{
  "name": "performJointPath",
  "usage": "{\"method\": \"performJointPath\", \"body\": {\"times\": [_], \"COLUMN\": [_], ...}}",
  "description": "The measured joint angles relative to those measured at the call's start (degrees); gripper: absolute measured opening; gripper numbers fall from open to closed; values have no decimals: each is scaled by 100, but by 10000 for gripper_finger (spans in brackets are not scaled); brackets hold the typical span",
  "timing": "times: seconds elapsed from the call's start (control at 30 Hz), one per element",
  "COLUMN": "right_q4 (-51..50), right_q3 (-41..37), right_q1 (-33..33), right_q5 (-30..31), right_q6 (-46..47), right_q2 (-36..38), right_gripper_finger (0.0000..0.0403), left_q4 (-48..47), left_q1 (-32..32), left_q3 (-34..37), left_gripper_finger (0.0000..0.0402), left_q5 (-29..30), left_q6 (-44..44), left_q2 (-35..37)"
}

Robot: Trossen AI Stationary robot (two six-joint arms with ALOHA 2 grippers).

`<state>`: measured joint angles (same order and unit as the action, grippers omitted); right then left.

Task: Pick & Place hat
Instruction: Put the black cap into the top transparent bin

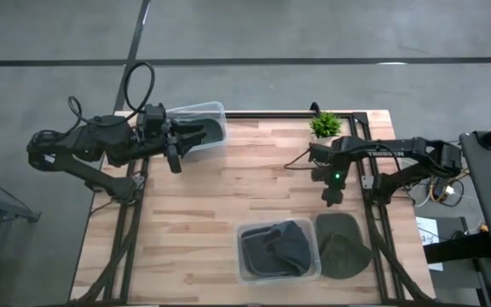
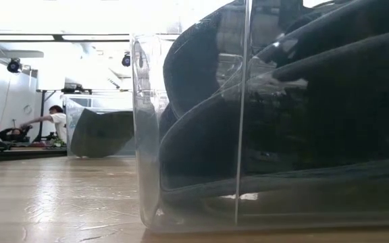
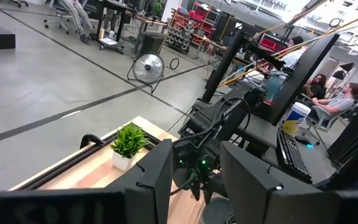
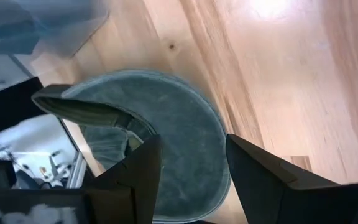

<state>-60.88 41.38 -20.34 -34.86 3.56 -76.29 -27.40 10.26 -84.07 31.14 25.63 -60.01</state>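
Your right end effector (image 1: 329, 199), fingers apart and empty, hangs above the green hat (image 1: 343, 246) at lower right; descending off-centre risks pinching only brim.

The desk (image 1: 228, 196) is pale wood in jointed strips, smooth with a soft sheen that catches the light in the low view. Its frame (image 1: 373, 213) looks like black matt metal. The near bin (image 1: 244, 256) is clear glossy plastic, and the dark hat (image 1: 275, 247) inside it is dull, soft cloth. Just right of that bin lies a green hat (image 4: 179, 137) of matt woven cloth with a stitched brim edge. The far bin (image 1: 216, 111) at the left is also clear plastic. The small plant (image 1: 325, 124) has glossy green leaves in a white matt pot. The right pincer (image 4: 191, 168) has matt black plastic-looking fingers, as does the left pincer (image 3: 194, 180). The floor (image 1: 314, 34) is smooth grey concrete.
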Motion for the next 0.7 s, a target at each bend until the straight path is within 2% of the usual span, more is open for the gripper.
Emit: {"method": "performJointPath", "body": {"times": [0.3,0.5,0.7], "right_q4": [317,856,916], "right_q3": [-114,-167,-167], "right_q1": [57,88,283], "right_q5": [-12,-140,-267], "right_q6": [-186,-496,-628], "right_q2": [0,-207,-639], "right_gripper_finger": [176,176,176], "left_q4": [0,1,8], "left_q1": [0,0,0], "left_q3": [0,0,0], "left_gripper_finger": [128,128,128], "left_q5": [0,0,0], "left_q6": [15,14,13], "left_q2": [0,2,2]}}
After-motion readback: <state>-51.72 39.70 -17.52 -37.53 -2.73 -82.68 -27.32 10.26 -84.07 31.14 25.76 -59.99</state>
